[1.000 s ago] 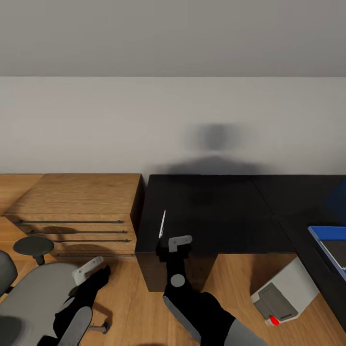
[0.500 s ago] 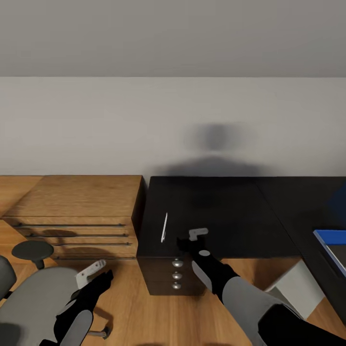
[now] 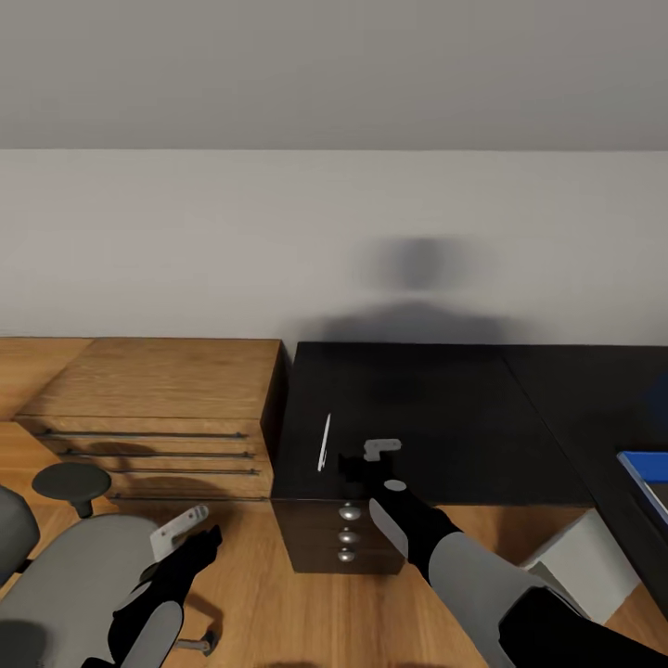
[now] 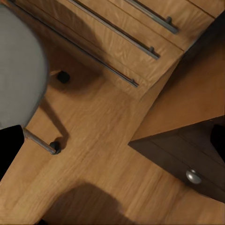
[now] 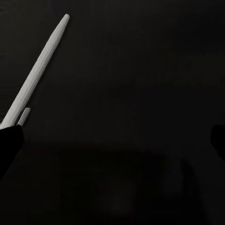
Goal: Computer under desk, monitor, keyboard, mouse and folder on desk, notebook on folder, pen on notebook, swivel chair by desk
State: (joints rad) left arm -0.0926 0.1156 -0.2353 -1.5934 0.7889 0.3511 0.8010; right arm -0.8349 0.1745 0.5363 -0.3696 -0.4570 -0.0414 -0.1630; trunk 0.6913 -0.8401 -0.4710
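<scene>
Nearest, low at left, the left gripper (image 3: 186, 529) hangs idle over the swivel chair (image 3: 65, 575), whose grey seat and dark oval armrest sit by the wood floor; can't tell how wide its fingers are. Just past that, the right gripper (image 3: 366, 456) sits over the near-left corner of the desk (image 3: 436, 417), above the drawer unit w/ silver knobs (image 3: 348, 533). Change vs 1 s ago: the right arm was lower, wrist at the desk's front edge, right below the pen; it then swung up and rightward over the top, and for the last half sec it has barely moved, so it looks settled in a pre-grasp hover. The whole view also slid a bit left to right, prob. camera/base motion, not the objects. Meaning for the task, imo: the pen pickup is being set up, not yet done. Right fingers are spread apart w/ nothing between them; wrist view shows dark tips at either edge and the pen off toward one tip. The pen (image 3: 324, 443) is a thin pale stick, tapered at one end, lying flat on the glossy black top near the left edge, pointing near-to-far, just left of the gripper, not touching. Further right, the blue folder (image 3: 649, 468) lies on the desk's right wing, w/ a pale grey sheet on it, maybe the notebook, cut off by the frame. Beyond: light-wood chest of drawers (image 3: 148, 390) left of the desk, then the grey wall.
</scene>
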